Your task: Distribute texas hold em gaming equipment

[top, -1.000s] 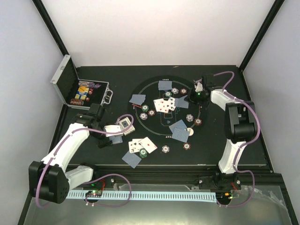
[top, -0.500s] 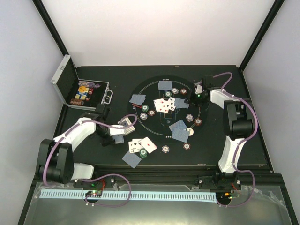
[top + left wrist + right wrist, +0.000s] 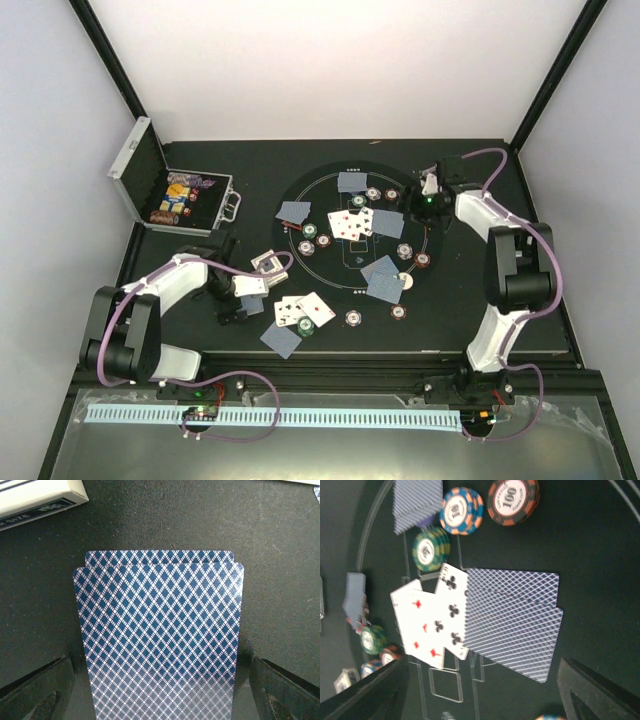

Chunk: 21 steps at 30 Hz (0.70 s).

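In the left wrist view two face-down playing cards (image 3: 160, 630) with blue diamond backs lie flat on the black table, one shifted slightly past the other. My left gripper (image 3: 160, 702) stands open around their near end, its fingers (image 3: 35, 695) clear of the edges. In the right wrist view two more face-down cards (image 3: 515, 622) lie on the round mat beside face-up cards (image 3: 432, 622). My right gripper (image 3: 482, 695) is open just behind them and holds nothing. Chips (image 3: 462, 510) lie beyond. From above, the left gripper (image 3: 235, 295) is left of the mat and the right gripper (image 3: 422, 203) at its right rim.
The open silver case (image 3: 150, 185) with chips stands at the back left. A card box (image 3: 265, 262) lies beside the left gripper. On and around the mat (image 3: 340, 275) lie more face-down cards (image 3: 385, 278), face-up cards (image 3: 303, 310) and scattered chips (image 3: 398, 312).
Both grippers have opened and let go of their pairs of cards. The left arm has swung nearer and lower beside the card box; the right gripper has drawn back slightly.
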Each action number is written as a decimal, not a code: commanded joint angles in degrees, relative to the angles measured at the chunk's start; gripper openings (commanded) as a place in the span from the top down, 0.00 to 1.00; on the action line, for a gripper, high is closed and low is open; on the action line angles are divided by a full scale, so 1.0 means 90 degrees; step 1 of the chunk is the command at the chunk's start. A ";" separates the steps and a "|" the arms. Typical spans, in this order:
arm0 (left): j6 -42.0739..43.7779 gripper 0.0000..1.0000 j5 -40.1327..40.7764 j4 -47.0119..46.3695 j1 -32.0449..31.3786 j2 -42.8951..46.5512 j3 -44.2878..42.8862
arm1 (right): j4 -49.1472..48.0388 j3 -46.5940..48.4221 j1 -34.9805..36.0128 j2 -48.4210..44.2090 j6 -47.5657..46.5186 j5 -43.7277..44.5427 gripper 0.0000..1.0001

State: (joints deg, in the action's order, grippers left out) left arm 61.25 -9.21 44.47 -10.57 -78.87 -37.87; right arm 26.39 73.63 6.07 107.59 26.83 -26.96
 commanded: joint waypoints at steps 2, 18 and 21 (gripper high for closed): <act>-0.0054 0.01 -0.0106 0.0309 0.0031 0.0218 -0.0182 | 0.0286 -0.0181 -0.0021 -0.0893 -0.0222 0.0330 0.01; -0.3049 0.01 -0.1922 -0.0574 0.0643 0.1700 -0.2211 | -0.1432 -0.2525 -0.0020 -0.3885 -0.0308 0.4361 0.00; -0.4264 0.01 -0.2055 -0.2728 0.0860 0.2006 -0.1408 | -0.2896 -0.3774 -0.0021 -0.4392 -0.0712 0.5331 0.00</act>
State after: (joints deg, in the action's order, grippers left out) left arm 40.45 -21.96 41.69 -5.06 -63.40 -56.49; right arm 16.82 50.35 6.00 72.07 23.77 3.11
